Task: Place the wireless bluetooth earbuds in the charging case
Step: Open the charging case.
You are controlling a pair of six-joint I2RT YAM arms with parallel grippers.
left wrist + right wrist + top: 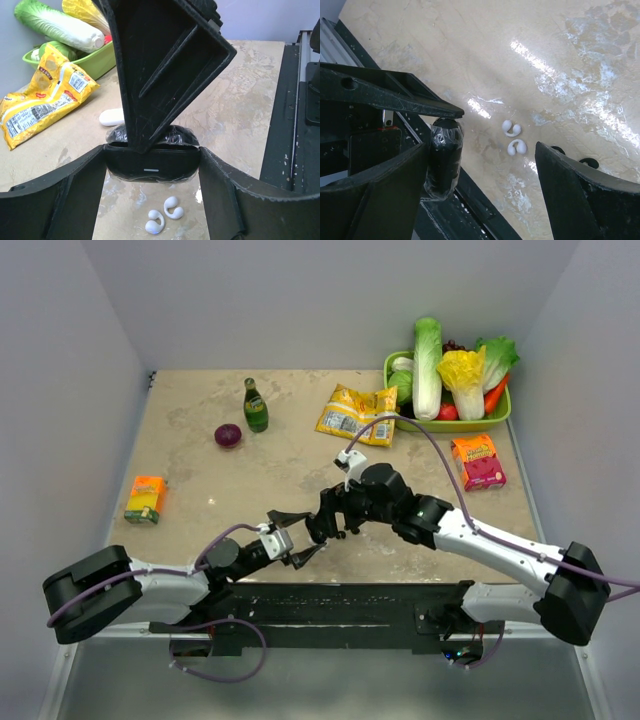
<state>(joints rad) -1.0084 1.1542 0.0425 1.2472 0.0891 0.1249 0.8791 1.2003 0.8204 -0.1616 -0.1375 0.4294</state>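
Top view: both arms reach over the table [200,475]; the left gripper [298,537] and right gripper [326,522] sit tip to tip near its near edge, too dark against each other to read the jaws here. Well apart from them: green bottle [256,406], red onion [228,435], yellow snack bag [356,413], green basket [500,417] of vegetables, orange box [146,499], red box [478,461]. Left wrist view: the left gripper is clamped on the charging case [152,165] (glossy black here, one small pale bar on its front), a finger at each end, case held above the table. One right-gripper finger points down from above, tip at the case's upper edge; contact cannot be confirmed. The two wireless bluetooth earbuds [175,213] lie on the table below the case, side by side, close together. A white oval object [111,117] lies farther off, near the snack bag. Right wrist view: right gripper jaws wide apart, the case between them; the earbuds show on the table through the gap; the case sits just beside the frame-left finger
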